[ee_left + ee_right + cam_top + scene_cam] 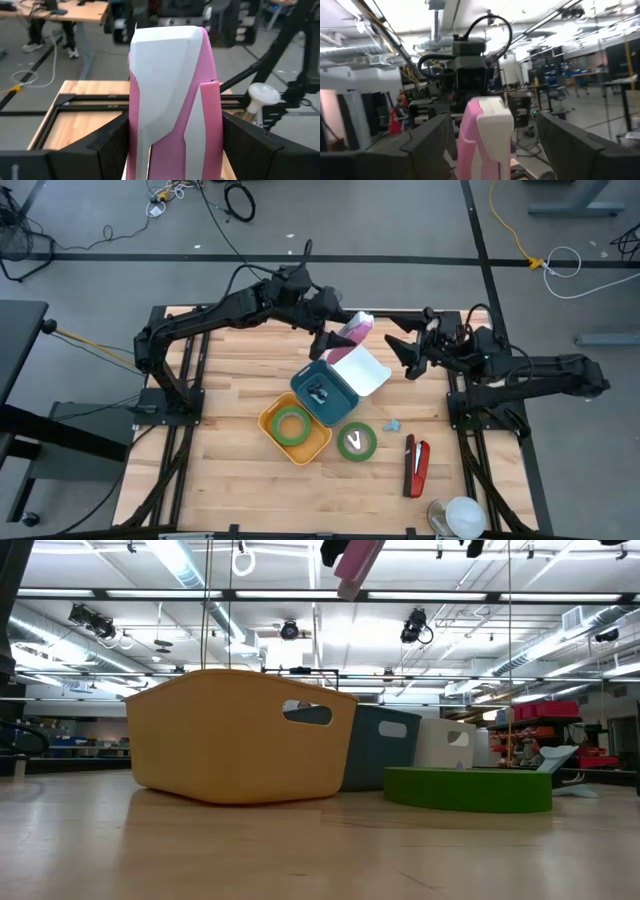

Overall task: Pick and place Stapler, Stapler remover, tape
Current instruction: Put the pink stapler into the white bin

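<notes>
Pink-and-white plastic stapler [354,330], smooth and glossy with a rounded wedge body: held aloft over the far middle of the table, clamped between the dark fingers of the left gripper [335,332]. In the left wrist view the stapler [172,95] fills the gap between that gripper's two fingers [107,145], which press on its flanks.

Right gripper [410,355]: just beside the stapler on its right, fingers spread wide and holding nothing. In the right wrist view the stapler [485,135] stands between its parted fingers without visible contact.

Step in hand, by judgement: a hand-over or a carry of the stapler, the first of the three items. The next move calls for either closing the right gripper on the free end before the left lets go, or lowering the stapler into a bin.

Bins, moulded plastic with rounded corners and cut-out handles, touching in a diagonal row:
- Mustard-yellow bin [292,430], holding a green ring-shaped roll of tape [292,425].
- Dark teal bin [322,392], with a small dark item inside, too small to identify.
- White bin [362,370], seemingly empty.

Second green roll of tape [356,441]: flat on the pale wooden butcher-block tabletop [230,380], just beside the yellow bin.

Red-and-black stapler: lying near the right front of the tabletop, well apart from the bins.

Small pale blue stapler remover: near the tape.
</notes>
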You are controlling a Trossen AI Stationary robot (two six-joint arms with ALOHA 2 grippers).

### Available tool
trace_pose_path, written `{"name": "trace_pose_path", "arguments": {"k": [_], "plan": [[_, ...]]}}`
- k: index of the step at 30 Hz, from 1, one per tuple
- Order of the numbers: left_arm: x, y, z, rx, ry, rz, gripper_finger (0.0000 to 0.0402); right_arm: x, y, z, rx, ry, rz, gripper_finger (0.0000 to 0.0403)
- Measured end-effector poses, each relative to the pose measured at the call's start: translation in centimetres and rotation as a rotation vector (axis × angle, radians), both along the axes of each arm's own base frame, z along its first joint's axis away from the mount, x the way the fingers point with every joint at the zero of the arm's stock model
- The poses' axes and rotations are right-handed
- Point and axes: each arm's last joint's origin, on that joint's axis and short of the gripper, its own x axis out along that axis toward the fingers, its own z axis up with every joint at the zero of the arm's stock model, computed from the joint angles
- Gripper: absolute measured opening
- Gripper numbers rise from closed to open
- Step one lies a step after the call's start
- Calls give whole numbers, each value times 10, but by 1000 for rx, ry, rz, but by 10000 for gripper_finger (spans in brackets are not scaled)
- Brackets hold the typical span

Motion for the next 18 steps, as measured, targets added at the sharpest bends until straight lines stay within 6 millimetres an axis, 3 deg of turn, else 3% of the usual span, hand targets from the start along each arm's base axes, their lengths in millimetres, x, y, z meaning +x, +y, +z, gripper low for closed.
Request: {"name": "trace_pose_path", "arguments": {"k": [7,18], "plan": [[0,-1,2,-11,-25,-36,276,14,-10,-4,26,9,53,302],[0,-1,2,-12,-24,-36,276,20,-17,-8,147,-25,24,313]]}}
